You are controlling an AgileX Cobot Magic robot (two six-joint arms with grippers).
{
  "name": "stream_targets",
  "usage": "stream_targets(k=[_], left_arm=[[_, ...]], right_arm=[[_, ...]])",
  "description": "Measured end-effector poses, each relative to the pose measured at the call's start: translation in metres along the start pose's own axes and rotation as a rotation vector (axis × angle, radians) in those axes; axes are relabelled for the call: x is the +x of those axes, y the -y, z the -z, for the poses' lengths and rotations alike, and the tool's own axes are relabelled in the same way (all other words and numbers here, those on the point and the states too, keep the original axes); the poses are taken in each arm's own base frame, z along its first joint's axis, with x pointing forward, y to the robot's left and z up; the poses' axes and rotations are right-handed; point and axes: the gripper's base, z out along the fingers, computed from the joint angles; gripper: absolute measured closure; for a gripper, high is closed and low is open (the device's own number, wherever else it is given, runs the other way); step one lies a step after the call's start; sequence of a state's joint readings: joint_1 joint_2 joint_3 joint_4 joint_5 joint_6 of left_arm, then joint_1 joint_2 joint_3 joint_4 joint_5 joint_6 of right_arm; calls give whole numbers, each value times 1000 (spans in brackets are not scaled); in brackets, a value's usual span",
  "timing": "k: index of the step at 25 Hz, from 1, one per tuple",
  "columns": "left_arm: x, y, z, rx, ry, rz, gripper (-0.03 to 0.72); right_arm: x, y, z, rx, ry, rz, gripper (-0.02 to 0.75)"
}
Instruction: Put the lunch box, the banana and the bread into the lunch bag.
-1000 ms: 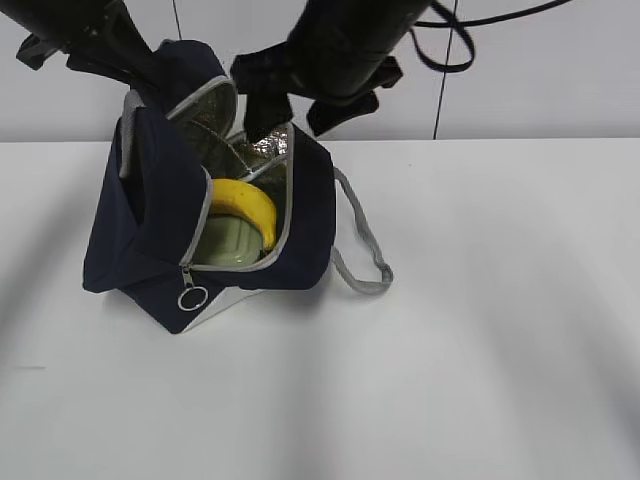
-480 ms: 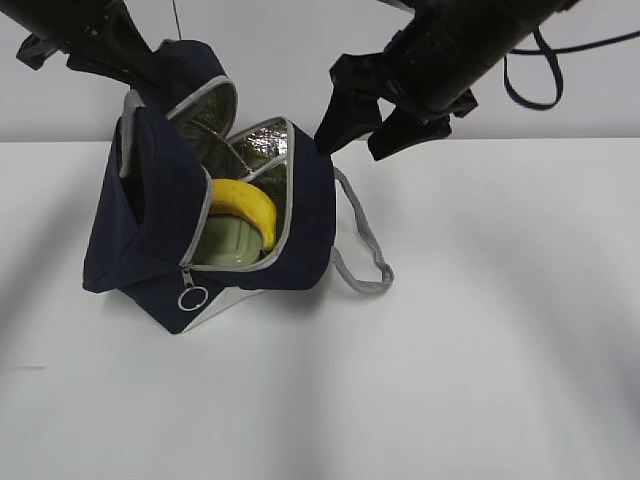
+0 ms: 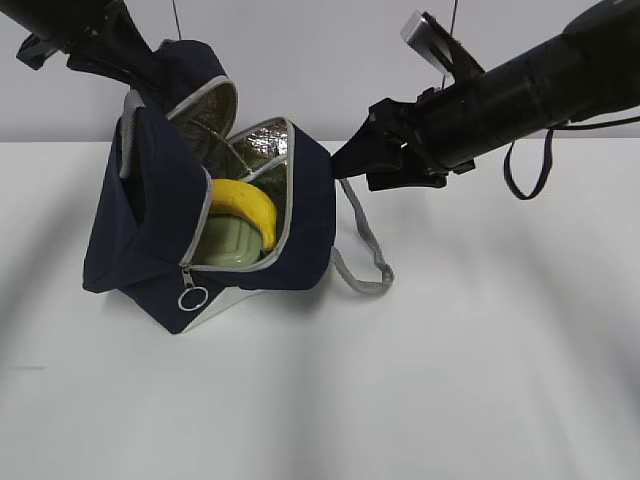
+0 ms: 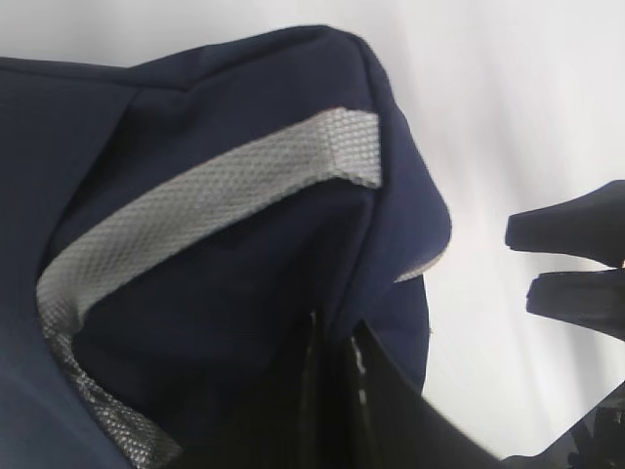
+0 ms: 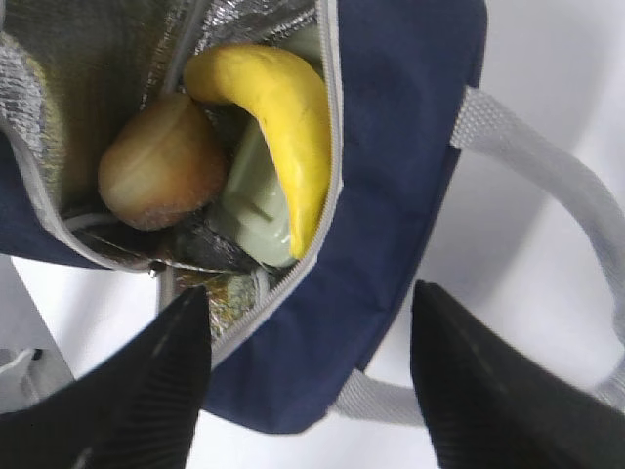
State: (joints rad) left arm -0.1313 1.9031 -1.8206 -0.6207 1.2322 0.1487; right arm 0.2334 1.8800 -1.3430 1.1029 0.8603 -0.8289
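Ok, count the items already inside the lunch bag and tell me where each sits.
3. In the lunch bag, the bread lies at the left of the opening in the right wrist view, the banana along the zipper edge, the lunch box beneath them. Anything deeper would be hidden.

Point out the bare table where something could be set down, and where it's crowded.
Free: the white table in front of and right of the lunch bag, beyond its grey handle. Crowded: inside the bag, with banana, bread and lunch box.
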Motion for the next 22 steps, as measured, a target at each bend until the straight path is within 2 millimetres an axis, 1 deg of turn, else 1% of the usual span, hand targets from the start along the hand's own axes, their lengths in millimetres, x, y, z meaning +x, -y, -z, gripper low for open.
stream_targets(k=[4, 9, 12, 22], left_arm=[[0, 0, 0, 0, 0, 0, 704], [0, 0, 0, 0, 0, 0, 704], [0, 0, 0, 0, 0, 0, 704], [0, 0, 0, 0, 0, 0, 704]], right_arm=[[1, 12, -19, -70, 41, -24, 243], [9, 30, -37, -73, 27, -41, 300], [11, 36, -43, -74, 32, -42, 329], [17, 53, -64, -103, 73, -83, 350]])
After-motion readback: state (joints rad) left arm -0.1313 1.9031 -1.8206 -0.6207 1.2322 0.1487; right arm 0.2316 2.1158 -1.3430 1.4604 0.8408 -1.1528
